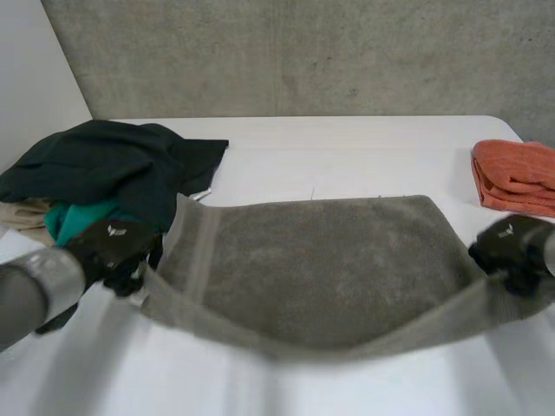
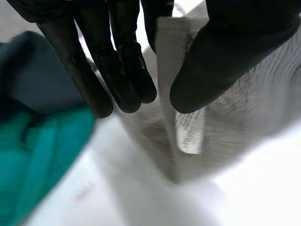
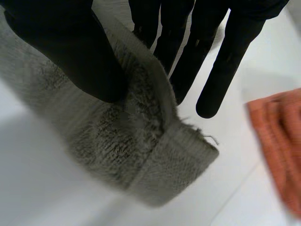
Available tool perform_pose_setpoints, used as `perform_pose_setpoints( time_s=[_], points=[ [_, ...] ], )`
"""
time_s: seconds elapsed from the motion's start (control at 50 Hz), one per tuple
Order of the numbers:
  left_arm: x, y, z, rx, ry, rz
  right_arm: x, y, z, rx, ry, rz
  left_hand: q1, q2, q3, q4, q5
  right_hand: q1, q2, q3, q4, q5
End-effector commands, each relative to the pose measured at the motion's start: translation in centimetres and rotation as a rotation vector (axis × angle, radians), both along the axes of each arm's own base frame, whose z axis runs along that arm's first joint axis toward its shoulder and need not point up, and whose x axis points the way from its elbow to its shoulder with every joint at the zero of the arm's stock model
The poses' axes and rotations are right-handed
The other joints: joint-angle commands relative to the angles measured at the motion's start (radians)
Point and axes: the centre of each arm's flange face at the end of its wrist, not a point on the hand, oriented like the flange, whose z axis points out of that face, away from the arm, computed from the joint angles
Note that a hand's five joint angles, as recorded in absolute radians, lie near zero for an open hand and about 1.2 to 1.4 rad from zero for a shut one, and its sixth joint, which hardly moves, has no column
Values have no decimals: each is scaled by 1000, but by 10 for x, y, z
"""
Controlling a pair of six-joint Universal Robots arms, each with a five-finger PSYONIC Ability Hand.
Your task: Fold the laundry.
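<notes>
Though towel's (image 2: 244,101) label (image 2: 190,133) shows, writing illegible.

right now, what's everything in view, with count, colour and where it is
grey towel: one, grey-brown, spread mid-table, near edge lifted
label: one, white, on the grey towel near the left hand's thumb
dark garment: one, very dark green, heaped at the table's far left
teal garment: one, teal, under the dark garment
beige cloth: one, beige, beside the teal garment at the left edge
orange towel: one, orange, folded, far right
table: one, white
wall: one, grey concrete, behind the table
left hand: one, black, pinching the towel's near left corner
right hand: one, black, pinching its near right corner
</notes>
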Motion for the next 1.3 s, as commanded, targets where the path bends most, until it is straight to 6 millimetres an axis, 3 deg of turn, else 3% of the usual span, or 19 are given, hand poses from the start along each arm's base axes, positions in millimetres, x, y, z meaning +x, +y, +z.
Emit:
perform_pose_setpoints(
  time_s=[0.02, 0.06, 0.08, 0.12, 0.14, 0.2, 0.26, 0.34, 0.48, 0.64, 0.78, 0.88, 1.02, 1.04, 1.1, 1.12, 1.2, 1.24, 1.3],
  points=[
    [-26, -96, 38, -332, 55, 77, 35, -78, 38, -345, -66, -47, 242, 197, 203, 192, 216, 257, 216, 205, 197, 226],
    [-33, -116, 66, -454, 115, 73, 41, -99, 65, -497, -119, -69, 242, 197, 203, 192, 216, 257, 216, 205, 197, 226],
    [-37, -133, 98, -591, 183, 77, 45, -117, 96, -667, -193, -95, 242, 197, 203, 192, 216, 257, 216, 205, 197, 226],
    [-37, -148, 132, -740, 264, 92, 45, -132, 130, -840, -288, -122, 242, 197, 203, 192, 216, 257, 216, 205, 197, 226],
    [-34, -157, 163, -870, 356, 109, 45, -139, 155, -977, -381, -137, 242, 197, 203, 192, 216, 257, 216, 205, 197, 226],
    [-26, -164, 206, -1059, 548, 120, 44, -141, 192, -1189, -551, -110, 242, 197, 203, 192, 216, 257, 216, 205, 197, 226],
    [-25, -167, 219, -1128, 670, 96, 47, -137, 200, -1277, -633, -51, 242, 197, 203, 192, 216, 257, 216, 205, 197, 226],
    [-28, -170, 201, -1059, 652, 87, 55, -131, 184, -1217, -633, -16, 242, 197, 203, 192, 216, 257, 216, 205, 197, 226],
    [-30, -177, 141, -895, 565, 111, 63, -133, 138, -1030, -604, -39, 242, 197, 203, 192, 216, 257, 216, 205, 197, 226],
    [-36, -170, 66, -709, 464, 117, 71, -137, 67, -788, -529, -44, 242, 197, 203, 192, 216, 257, 216, 205, 197, 226],
    [-35, -145, 7, -506, 366, 130, 67, -132, 4, -588, -425, -66, 242, 197, 203, 192, 216, 257, 216, 205, 197, 226],
    [-28, -103, -24, -307, 276, 121, 49, -110, -22, -409, -320, -98, 242, 197, 203, 192, 216, 257, 216, 205, 197, 226],
    [-9, -36, -39, -77, 66, 56, 21, -57, -20, -185, -163, -106, 242, 197, 203, 192, 216, 257, 216, 205, 197, 226],
    [-1, -19, -37, -21, 12, 51, 14, -41, -17, -129, -117, -103, 242, 197, 203, 192, 216, 257, 216, 205, 197, 226],
    [13, 5, -29, 66, -62, 45, -2, -12, -13, -22, -33, -90, 242, 197, 203, 192, 216, 257, 216, 205, 197, 226],
    [22, 20, -23, 135, -101, 47, -13, 8, -9, 41, 25, -70, 242, 197, 203, 192, 216, 257, 216, 205, 197, 226],
    [33, 58, -13, 308, -170, -4, -33, 42, 1, 108, 155, 34, 242, 197, 203, 192, 216, 257, 216, 205, 197, 226],
    [33, 65, -8, 327, -179, -42, -34, 42, 2, 79, 176, 79, 242, 197, 203, 192, 216, 257, 216, 205, 197, 226],
    [29, 57, -4, 244, -176, -100, -31, 36, 0, 43, 134, 74, 242, 197, 203, 192, 216, 257, 216, 205, 197, 226]
  ],
)
